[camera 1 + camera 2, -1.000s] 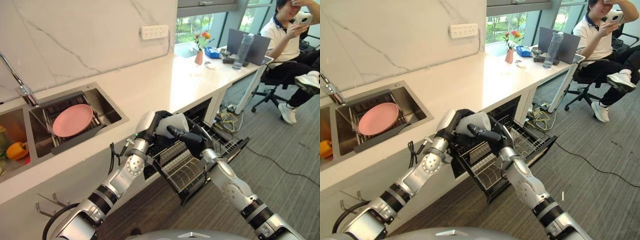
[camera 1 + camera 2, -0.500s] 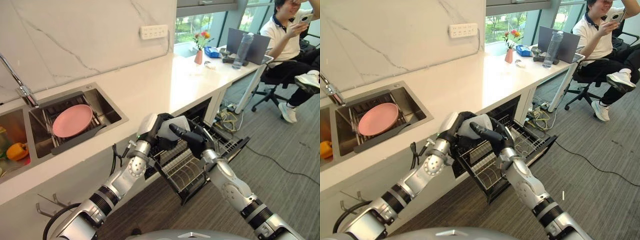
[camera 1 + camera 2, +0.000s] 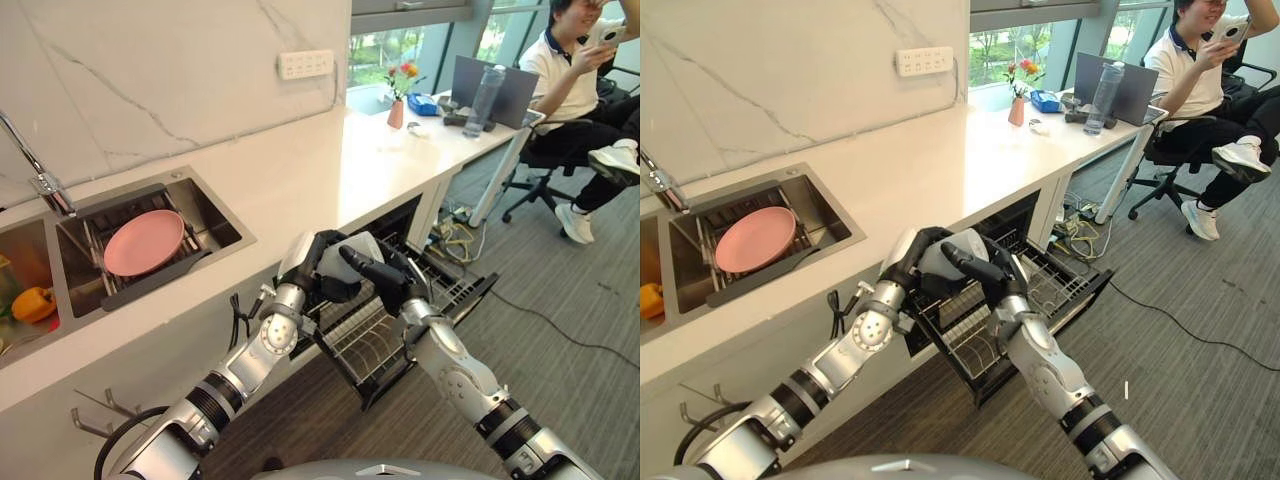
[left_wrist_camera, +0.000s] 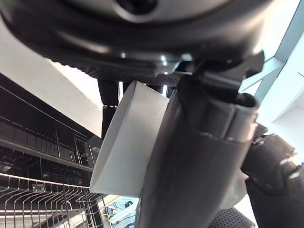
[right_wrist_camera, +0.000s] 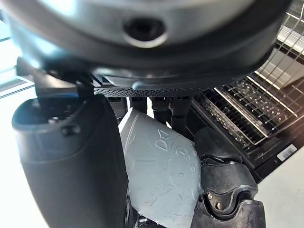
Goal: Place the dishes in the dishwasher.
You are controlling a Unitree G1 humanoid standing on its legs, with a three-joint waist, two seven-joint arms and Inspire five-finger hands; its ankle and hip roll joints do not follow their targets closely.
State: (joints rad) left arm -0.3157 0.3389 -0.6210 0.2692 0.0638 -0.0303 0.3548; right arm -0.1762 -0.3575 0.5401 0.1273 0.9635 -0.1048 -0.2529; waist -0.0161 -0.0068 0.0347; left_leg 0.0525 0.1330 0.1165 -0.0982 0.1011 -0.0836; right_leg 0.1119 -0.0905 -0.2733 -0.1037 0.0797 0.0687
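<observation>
Over in the sink [image 3: 215, 222] the pink plate [image 3: 144, 241] sits untouched on its rack, still waiting its turn; moving right, the left hand [image 3: 318, 262] has its fingers curled round a pale grey cup [image 3: 361, 247], and over the last second it has held the cup almost still above the pulled-out dishwasher rack [image 3: 375, 345]; the right hand [image 3: 381, 275] has closed in against the cup's other side, fingers wrapped on it as well; I'd say the cup is about to be lowered into the rack; beyond, a person [image 3: 585, 75] sits at the desk.
</observation>
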